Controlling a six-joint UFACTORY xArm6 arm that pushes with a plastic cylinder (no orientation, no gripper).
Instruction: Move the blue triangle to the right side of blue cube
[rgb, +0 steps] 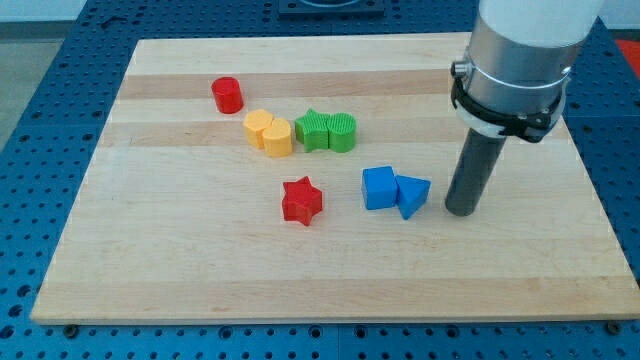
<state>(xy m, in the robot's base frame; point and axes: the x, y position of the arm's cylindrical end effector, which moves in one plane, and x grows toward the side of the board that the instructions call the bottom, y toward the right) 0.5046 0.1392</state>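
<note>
We found the blue triangular plastic block (412, 194) right of centre in the frame, already touching the right face of the blue plastic cube (379, 187) on the pale wooden board (200, 260). Our arm carried no hand to clench or release, only a dark rod whose lower end, my tip (461, 211), stood just right of the triangle, apart from it. We judged the danger to be overshooting: any leftward nudge could shove both blocks toward the red star-shaped block (302, 201), or twist the triangle off the cube's side.
</note>
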